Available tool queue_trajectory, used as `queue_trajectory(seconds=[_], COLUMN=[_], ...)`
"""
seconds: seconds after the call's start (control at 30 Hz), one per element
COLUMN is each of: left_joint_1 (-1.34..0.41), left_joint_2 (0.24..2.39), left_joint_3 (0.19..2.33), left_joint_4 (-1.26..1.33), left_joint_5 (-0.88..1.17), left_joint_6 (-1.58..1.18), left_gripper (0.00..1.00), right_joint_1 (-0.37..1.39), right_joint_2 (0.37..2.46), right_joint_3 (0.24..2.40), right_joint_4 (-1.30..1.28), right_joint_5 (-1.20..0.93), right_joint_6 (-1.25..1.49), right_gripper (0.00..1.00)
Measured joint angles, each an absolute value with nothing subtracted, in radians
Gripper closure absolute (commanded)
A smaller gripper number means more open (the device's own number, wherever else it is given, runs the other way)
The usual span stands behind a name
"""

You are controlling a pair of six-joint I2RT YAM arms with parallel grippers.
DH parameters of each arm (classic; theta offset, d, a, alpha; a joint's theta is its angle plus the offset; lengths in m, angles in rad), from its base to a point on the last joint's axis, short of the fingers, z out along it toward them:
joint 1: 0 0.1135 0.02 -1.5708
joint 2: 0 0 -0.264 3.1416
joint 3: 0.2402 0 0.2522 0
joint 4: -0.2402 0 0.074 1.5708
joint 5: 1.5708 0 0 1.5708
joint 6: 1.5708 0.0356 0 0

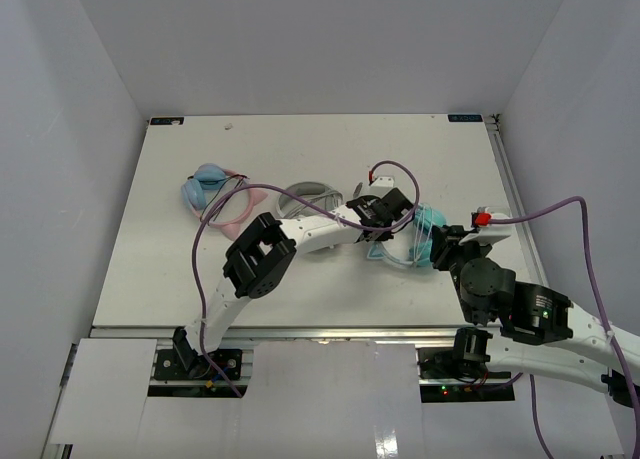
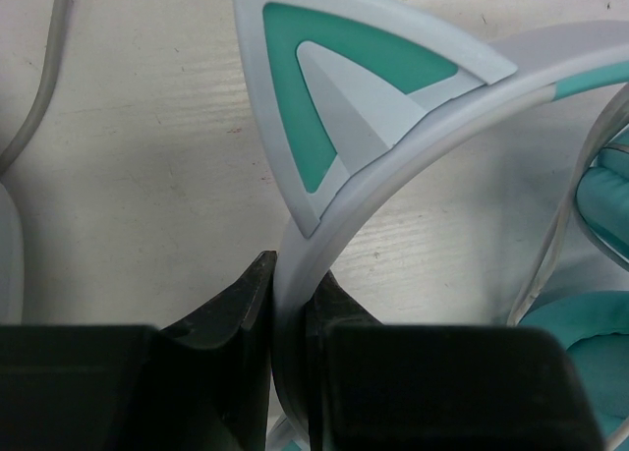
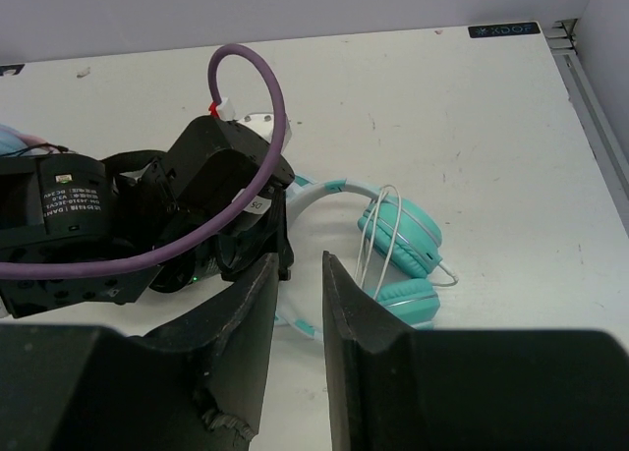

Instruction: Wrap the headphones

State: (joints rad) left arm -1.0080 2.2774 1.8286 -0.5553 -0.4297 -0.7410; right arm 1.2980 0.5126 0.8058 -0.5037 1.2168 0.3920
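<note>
Left wrist camera gives me the clearest read: the left gripper (image 2: pixel 292 304) is clamped on the pale headband (image 2: pixel 423 166) of the headphones (image 1: pixel 422 241), just below one cat-ear point (image 2: pixel 344 97), with a black finger pressed on each side of the band. On the top external view the teal set lies on the table (image 1: pixel 300 139) right of centre, between the two grippers, with the left arm (image 1: pixel 300 234) reaching across to it. From the right wrist I see both turquoise ear cups (image 3: pixel 408 237) resting on the tabletop, one beside the other, with the thin whitish cable (image 3: pixel 375 220) looped over them. The right gripper (image 3: pixel 298 284) hangs high above the table, its jaws set narrow with nothing between them. Two other sets, a blue-and-pink pair (image 1: pixel 215 194) and a grey-white pair (image 1: pixel 305 189), lie farther left.
</note>
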Motion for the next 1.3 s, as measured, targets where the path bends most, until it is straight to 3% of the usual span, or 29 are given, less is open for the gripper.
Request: queue_trajectory(seconds=[0.23, 0.57, 0.83, 1.03, 1.23, 1.3], left_joint_1=[-0.999, -0.985, -0.977, -0.971, -0.970, -0.970], left_joint_2=[2.288, 2.295, 2.303, 2.303, 2.303, 2.303], left_joint_3=[1.828, 1.826, 1.824, 1.819, 1.813, 1.812], left_joint_4=[-0.548, -0.533, -0.498, -0.485, -0.466, -0.462], left_joint_5=[-0.411, -0.389, -0.367, -0.360, -0.358, -0.358], left_joint_6=[-0.740, -0.740, -0.747, -0.751, -0.751, -0.752], left_gripper=[0.84, 0.70, 0.68, 0.55, 0.51, 0.43], right_joint_1=[1.298, 1.298, 1.298, 1.298, 1.298, 1.298], right_joint_2=[0.513, 0.511, 0.509, 0.498, 0.496, 0.496], right_joint_3=[0.802, 0.802, 0.802, 0.802, 0.802, 0.802], right_joint_4=[-0.506, -0.507, -0.507, -0.507, -0.507, -0.507], right_joint_5=[1.235, 1.235, 1.235, 1.235, 1.235, 1.235], right_joint_6=[0.409, 0.411, 0.412, 0.412, 0.412, 0.412], right_gripper=[0.68, 0.67, 0.67, 0.67, 0.67, 0.67])
